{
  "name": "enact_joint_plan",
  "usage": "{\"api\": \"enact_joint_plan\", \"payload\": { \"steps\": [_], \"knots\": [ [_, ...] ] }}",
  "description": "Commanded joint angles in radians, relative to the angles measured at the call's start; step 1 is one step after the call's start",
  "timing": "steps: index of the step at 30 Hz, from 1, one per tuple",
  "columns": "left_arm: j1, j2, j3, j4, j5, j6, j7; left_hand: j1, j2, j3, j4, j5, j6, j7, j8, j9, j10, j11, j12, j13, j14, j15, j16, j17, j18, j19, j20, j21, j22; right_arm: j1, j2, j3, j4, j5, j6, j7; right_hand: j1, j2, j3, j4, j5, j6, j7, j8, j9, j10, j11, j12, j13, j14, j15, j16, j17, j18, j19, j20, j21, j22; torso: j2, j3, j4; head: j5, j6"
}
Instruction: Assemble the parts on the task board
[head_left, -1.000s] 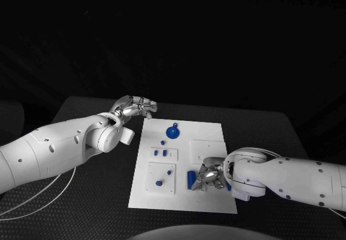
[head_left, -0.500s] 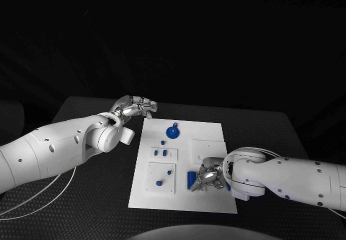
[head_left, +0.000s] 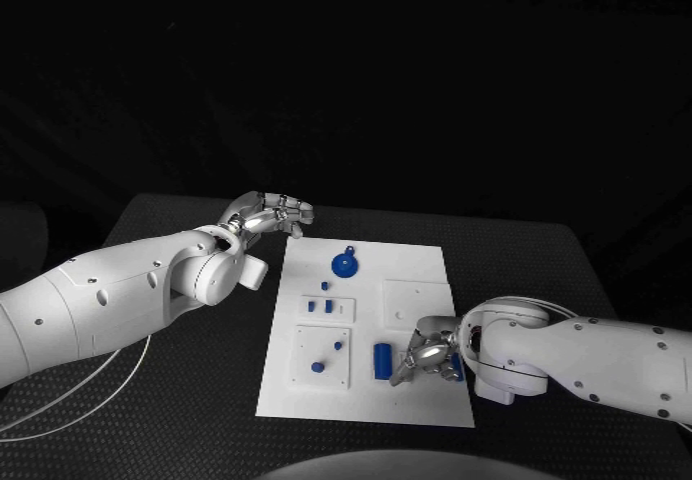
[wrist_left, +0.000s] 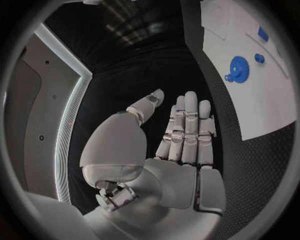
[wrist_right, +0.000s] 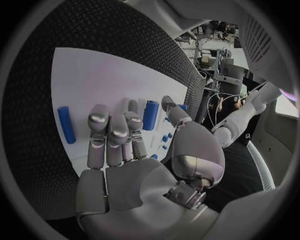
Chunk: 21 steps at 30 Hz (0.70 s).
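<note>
The white task board lies in the middle of the black table. A blue gear sits at its far end and shows again as the gear in the left wrist view. A blue cylinder lies on the near part of the board, just left of my right hand. That hand hovers low with fingers curled. A second blue cylinder lies beyond its fingers, at the board's right edge, with no clear grip on it. My left hand hangs off the board's far left corner, fingers straight, holding nothing.
Small blue pieces stand in a raised square at the board's left middle. Two more pieces sit on the near left plate. Another raised square lies at the right middle. Black table surrounds the board.
My right hand has slid to the right and slightly nearer, uncovering the blue cylinder it was over. The left arm has not moved.
</note>
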Motion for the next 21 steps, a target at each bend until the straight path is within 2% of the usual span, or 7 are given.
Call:
{"api": "enact_joint_plan", "payload": {
  "steps": [1,6,11,13,17,21],
  "knots": [
    [0.000,0.001,0.000,0.002,0.004,0.012,0.005,-0.007,0.001,0.000,0.008,0.004,-0.006,0.000,-0.004,-0.001,0.002,0.000,-0.003,-0.002,0.006,0.000,-0.006,0.002,0.015,0.006,-0.001,-0.006,0.001,0.006,-0.026,0.003,0.015,0.018,-0.015,0.085,0.000,0.010,-0.006,-0.001,0.003,-0.003,0.001,-0.004,0.002,0.002,-0.002,-0.006,0.002,-0.001,-0.005,0.001,0.001,0.050,-0.002,-0.005,0.001,0.002,0.000,0.0006,-0.0003,-0.001,0.003],
    [0.000,0.002,0.000,0.001,0.004,0.011,0.006,-0.007,0.001,0.000,0.008,0.003,-0.006,0.000,-0.003,-0.001,0.002,0.000,-0.003,-0.002,0.006,0.000,-0.006,0.002,0.015,0.006,-0.001,-0.007,0.001,0.032,-0.077,0.014,0.028,0.027,-0.042,0.139,0.024,0.031,-0.007,-0.011,0.004,-0.012,0.003,-0.010,0.003,0.007,-0.001,-0.004,0.004,-0.002,-0.004,-0.005,-0.002,0.050,-0.003,-0.007,-0.003,-0.002,0.000,0.0010,-0.0015,-0.006,0.007],
    [0.000,0.004,0.000,0.001,0.004,0.012,0.007,-0.007,0.001,0.000,0.009,0.003,-0.005,0.000,-0.003,-0.001,0.002,0.000,-0.003,-0.002,0.006,0.000,-0.007,0.003,0.015,0.006,-0.001,-0.007,0.002,0.059,-0.121,0.016,0.021,0.027,-0.038,0.125,0.042,0.055,-0.015,-0.018,0.003,-0.023,0.008,-0.017,0.003,0.016,0.004,0.004,0.009,0.001,0.000,-0.008,-0.004,0.050,-0.001,-0.007,-0.004,-0.003,0.000,0.0010,-0.0016,-0.014,0.010],
    [0.000,0.004,0.000,0.001,0.004,0.013,0.007,-0.008,0.001,0.000,0.009,0.003,-0.005,0.000,-0.002,-0.001,0.002,-0.001,-0.003,-0.002,0.006,0.000,-0.007,0.003,0.015,0.006,-0.001,-0.007,0.002,0.063,-0.140,0.016,0.011,0.018,-0.022,0.110,0.052,0.072,-0.015,-0.020,0.003,-0.025,0.009,-0.018,0.005,0.022,0.005,0.009,0.012,0.003,0.001,-0.007,-0.003,0.050,0.001,-0.008,-0.004,-0.004,0.000,0.0006,-0.0004,-0.019,0.011],
    [0.000,0.002,0.000,0.004,0.004,0.014,0.005,-0.008,0.001,-0.001,0.010,0.003,-0.003,-0.001,-0.001,0.000,0.003,-0.001,-0.003,-0.002,0.006,0.000,-0.007,0.004,0.015,0.006,-0.001,-0.007,0.003,0.065,-0.172,0.015,-0.010,-0.032,0.022,0.043,0.068,0.085,-0.005,-0.016,0.002,-0.015,0.007,-0.013,0.009,0.031,0.004,0.019,0.021,0.005,0.001,-0.007,-0.002,0.050,0.004,-0.008,-0.004,-0.005,0.000,0.0004,-0.0003,-0.028,0.013],
    [0.000,0.002,0.000,0.005,0.004,0.014,0.005,-0.009,0.001,-0.001,0.011,0.003,-0.001,-0.001,0.000,0.000,0.004,-0.001,-0.002,-0.002,0.007,0.000,-0.008,0.004,0.015,0.006,-0.001,-0.008,0.003,0.065,-0.190,0.014,-0.001,-0.080,0.044,0.004,0.073,0.091,-0.001,-0.015,0.002,-0.009,0.006,-0.010,0.012,0.032,0.003,0.021,0.023,0.005,0.000,-0.007,-0.002,0.050,0.004,-0.008,-0.004,-0.005,0.000,0.0001,-0.0007,-0.031,0.013]
  ]
}}
